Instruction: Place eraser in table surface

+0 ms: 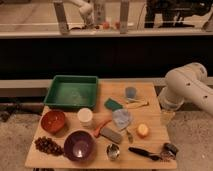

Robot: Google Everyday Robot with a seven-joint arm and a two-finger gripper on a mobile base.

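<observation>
A green tray (71, 92) sits at the back left. In front of it stand a white cup (85, 116) and a red-brown bowl (53, 120). A purple bowl (79, 145) is nearest, with dark grapes (48, 146) on its left and a small metal cup (113, 151) on its right. A green sponge (113, 104), a blue cup (130, 92) and a yellow fruit (143, 130) lie further right. A black-handled tool (142, 152) lies at the front right, and the gripper (170, 149) hangs at the table's right edge.

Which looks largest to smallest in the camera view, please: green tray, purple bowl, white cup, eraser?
Green tray, purple bowl, then white cup and eraser, too alike to rank. The pincer hangs at the table's right edge.
</observation>
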